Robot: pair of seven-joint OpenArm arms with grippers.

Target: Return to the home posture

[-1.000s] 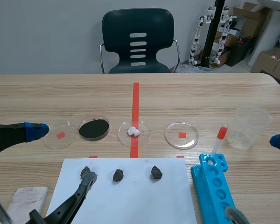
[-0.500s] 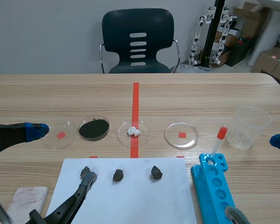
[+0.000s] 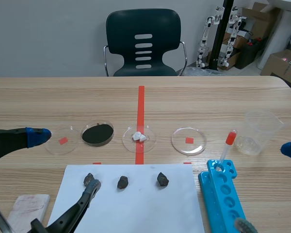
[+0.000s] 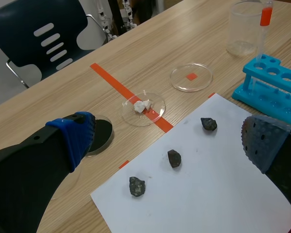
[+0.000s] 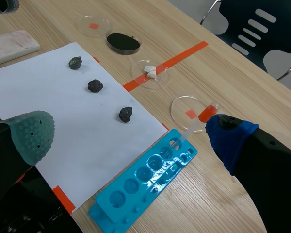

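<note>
My left gripper (image 3: 66,160) hangs open over the left side of the table, one blue pad (image 3: 37,136) beside the leftmost dish and the other fingertip (image 3: 92,186) by a rock. In the left wrist view the left gripper (image 4: 169,138) stands wide open above the white paper (image 4: 218,194), holding nothing. My right gripper (image 3: 267,187) is open low at the right edge; in its own view the right gripper (image 5: 130,135) spreads over the paper (image 5: 63,111) and the blue tube rack (image 5: 145,179), empty.
Three dark rocks (image 3: 122,182) lie on the white paper (image 3: 136,208). Behind it stand several petri dishes: one with black powder (image 3: 97,133), one with white bits (image 3: 139,137). A red-capped dropper (image 3: 226,148) stands in the blue rack (image 3: 223,199); a clear beaker (image 3: 258,131) is at the right.
The right gripper has stayed at the picture's lower right edge. The left arm and the objects have not moved.
</note>
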